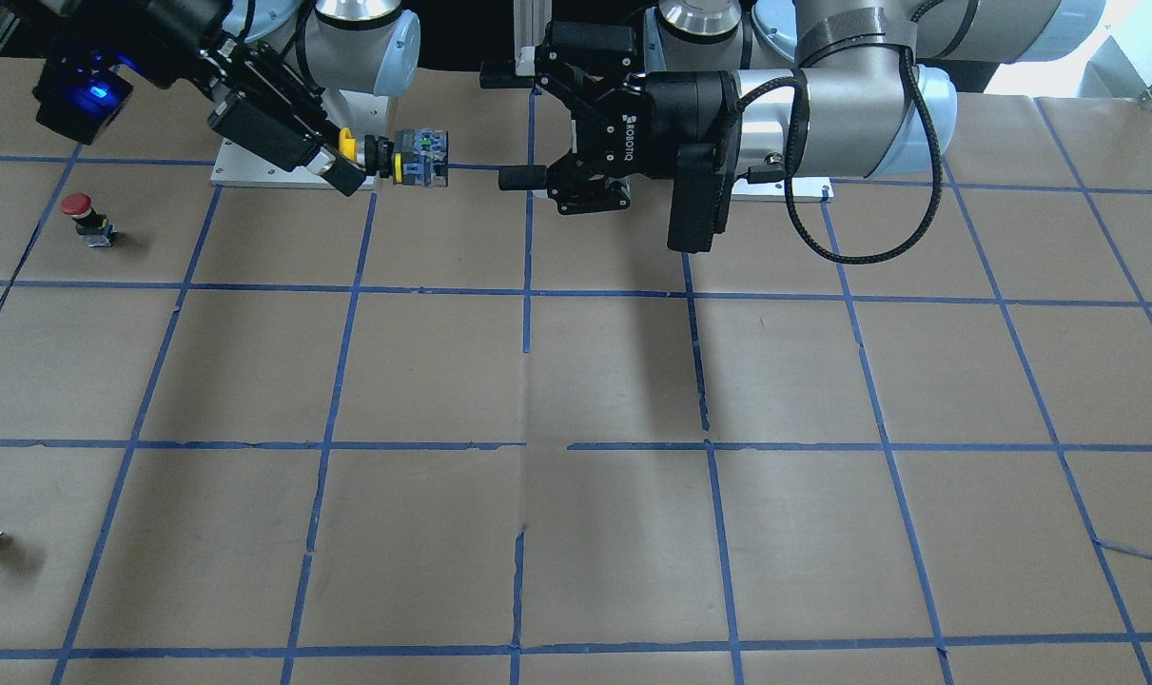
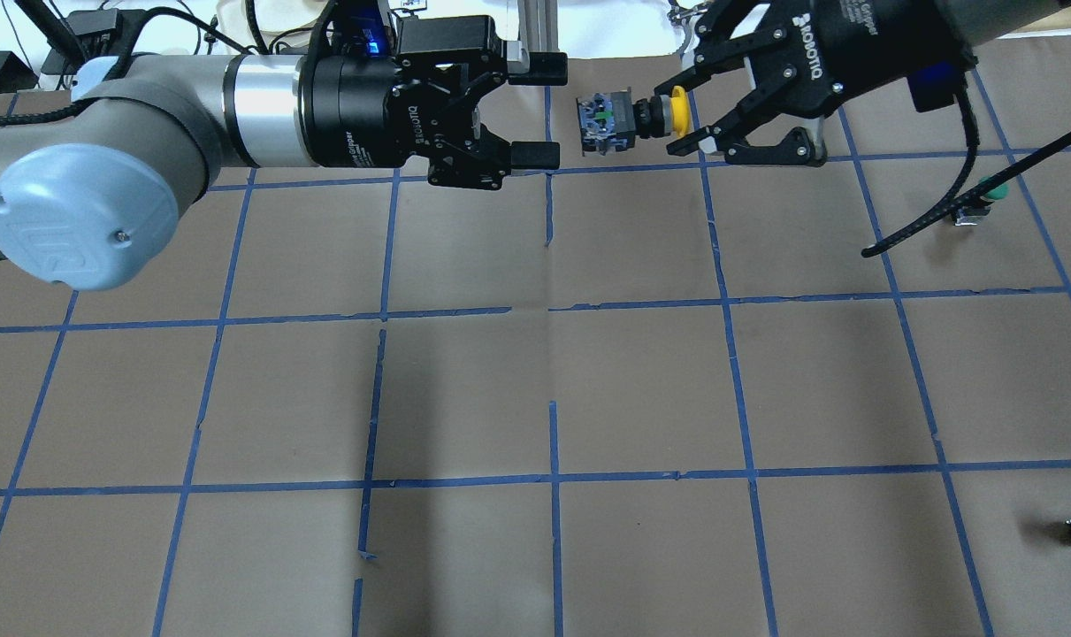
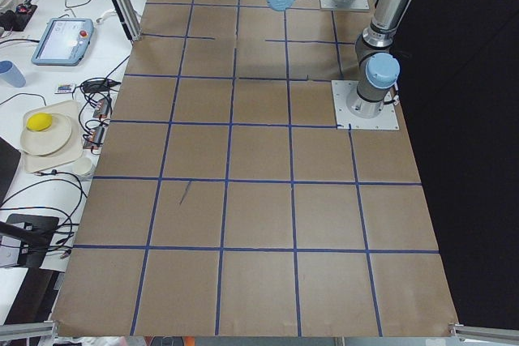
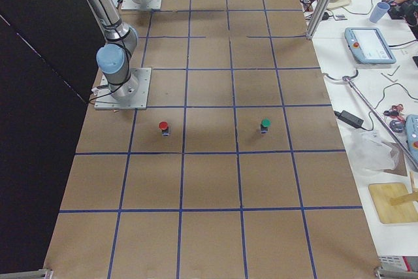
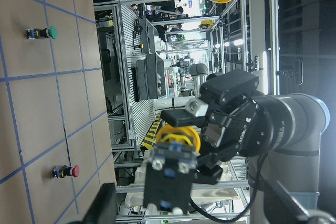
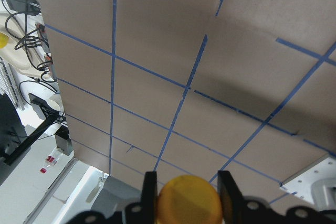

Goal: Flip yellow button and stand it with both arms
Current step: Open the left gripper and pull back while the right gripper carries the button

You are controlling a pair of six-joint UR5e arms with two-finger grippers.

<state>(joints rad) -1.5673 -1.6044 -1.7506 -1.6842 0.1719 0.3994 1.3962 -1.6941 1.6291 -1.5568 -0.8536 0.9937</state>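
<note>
Some gap; yellow button [image 2: 631,118], R claw

Bright, even light from above. Soft shadows on the table [image 1: 633,533]. Overhead view's top edge overexposed. Button [image 6: 190,203] blurred in right wrist view.

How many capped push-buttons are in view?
3: the yellow button in the right gripper, in the air; the red button and the green button on the table, on the robot's right side.
</note>
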